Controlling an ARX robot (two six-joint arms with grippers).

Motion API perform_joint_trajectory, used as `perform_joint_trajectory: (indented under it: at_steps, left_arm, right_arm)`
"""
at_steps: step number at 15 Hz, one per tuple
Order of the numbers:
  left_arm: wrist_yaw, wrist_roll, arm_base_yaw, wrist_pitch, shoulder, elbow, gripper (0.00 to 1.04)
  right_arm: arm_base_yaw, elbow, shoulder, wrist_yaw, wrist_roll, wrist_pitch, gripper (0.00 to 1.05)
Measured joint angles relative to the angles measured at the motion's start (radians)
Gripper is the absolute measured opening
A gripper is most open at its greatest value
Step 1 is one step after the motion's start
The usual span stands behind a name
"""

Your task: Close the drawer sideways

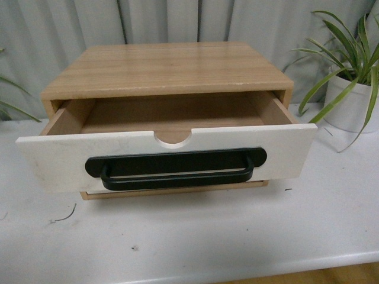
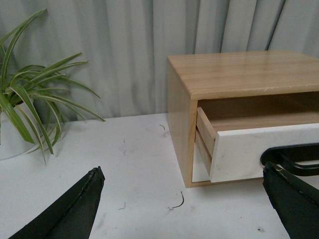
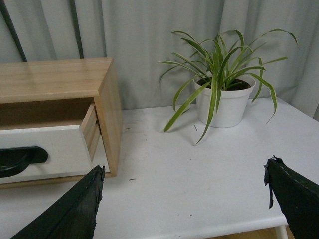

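The drawer (image 1: 53,160) stands pulled out of a wooden cabinet (image 1: 169,68) on the white table (image 1: 195,236). Its white front has a long black bar handle (image 1: 176,167) and a semicircular notch (image 1: 173,138) in the top edge. The drawer is empty inside. Neither arm shows in the front view. My left gripper (image 2: 182,181) is open, low over the table beside the cabinet's left end; the drawer front (image 2: 239,154) is ahead of it. My right gripper (image 3: 183,180) is open over the table off the cabinet's right end; the drawer front (image 3: 55,144) shows there too.
A potted spider plant (image 1: 349,89) stands at the table's right, also in the right wrist view (image 3: 224,99). Another plant (image 2: 25,109) stands at the left. A narrow wooden strip of the cabinet's base sits below the open drawer. A grey curtain hangs behind. A small wire scrap (image 1: 64,216) lies on the table.
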Motion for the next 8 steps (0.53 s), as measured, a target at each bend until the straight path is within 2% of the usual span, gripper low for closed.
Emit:
perform_joint_trajectory:
  at_steps: [8]
  left_arm:
    - [0.0, 0.0, 0.0, 0.0, 0.0, 0.0, 0.98]
  right_arm:
    - [0.0, 0.0, 0.0, 0.0, 0.0, 0.0, 0.98]
